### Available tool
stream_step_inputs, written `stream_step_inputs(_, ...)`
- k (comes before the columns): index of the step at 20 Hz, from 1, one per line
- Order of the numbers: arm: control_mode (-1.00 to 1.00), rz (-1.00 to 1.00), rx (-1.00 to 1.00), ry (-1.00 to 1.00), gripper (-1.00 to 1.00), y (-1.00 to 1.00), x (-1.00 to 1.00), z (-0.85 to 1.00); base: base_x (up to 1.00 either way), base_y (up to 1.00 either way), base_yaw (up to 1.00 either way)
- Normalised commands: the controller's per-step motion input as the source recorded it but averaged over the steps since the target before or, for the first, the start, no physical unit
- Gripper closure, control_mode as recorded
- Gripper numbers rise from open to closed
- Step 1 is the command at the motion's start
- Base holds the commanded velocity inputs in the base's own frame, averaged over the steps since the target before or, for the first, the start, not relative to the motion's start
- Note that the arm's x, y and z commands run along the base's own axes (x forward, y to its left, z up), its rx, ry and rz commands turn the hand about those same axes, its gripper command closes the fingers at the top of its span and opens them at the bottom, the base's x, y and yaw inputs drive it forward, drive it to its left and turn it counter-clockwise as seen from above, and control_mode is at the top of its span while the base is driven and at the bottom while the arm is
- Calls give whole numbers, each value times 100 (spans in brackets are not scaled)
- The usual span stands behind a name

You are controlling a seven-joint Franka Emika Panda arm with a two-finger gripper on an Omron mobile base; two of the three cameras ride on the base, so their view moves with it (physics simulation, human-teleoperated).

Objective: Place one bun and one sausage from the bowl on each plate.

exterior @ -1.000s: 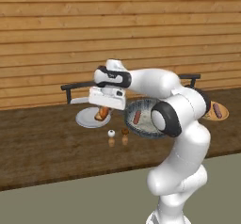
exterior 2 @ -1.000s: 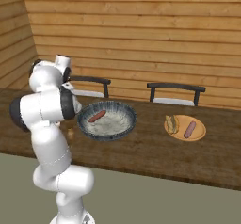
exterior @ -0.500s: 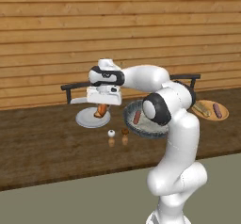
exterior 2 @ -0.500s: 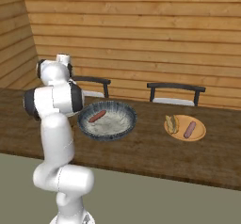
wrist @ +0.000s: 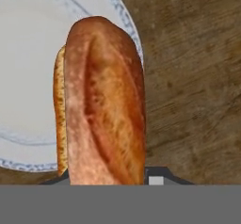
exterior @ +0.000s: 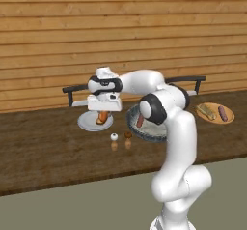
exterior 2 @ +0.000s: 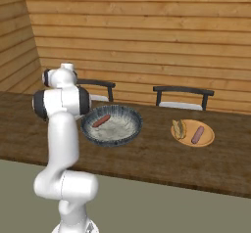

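My arm goes up from my base, bends at the big dark elbow, and reaches out to the left over the long brown table (exterior: 48,147). My hand points down at the table. Behind the table is a wood wall, and two dark chairs stand at the far edge.

The bowl (exterior: 137,130) sits in the middle of the table, partly hidden behind my elbow in the left base view. From the right base view the bowl (exterior 2: 128,129) is round, with a dark rim and a pale inside. One sausage (exterior 2: 101,121) lies in its left part. The rest of the bowl is bare.

Left of the bowl is the grey plate (exterior: 87,123). My gripper (exterior: 102,114) hangs just over it. My gripper is clamped on the bun (exterior: 102,117), which points down at the plate. I cannot tell if the bun touches the plate. In the hand view the bun (wrist: 106,105) is big and brown, and the plate's (wrist: 28,68) rim curves just beside it, with bare table on the right.

Far to the right is the orange plate (exterior 2: 208,140). A bun and a sausage lie on it side by side.

Two small shakers (exterior: 120,138), one white and one brown, stand near the front of the grey plate and bowl. The near part of the table is open.
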Motion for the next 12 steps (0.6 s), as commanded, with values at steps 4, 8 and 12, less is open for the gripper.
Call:
stream_step_inputs(4, -100, 0, -1, 0, 100, 0, 45, -17, 0, 0, 0)
stream_step_inputs(8, -100, 0, 0, 0, 100, 0, 52, -11, 0, 0, 0)
stream_step_inputs(12, -100, 0, 0, 0, 100, 0, 29, -17, 0, 0, 0)
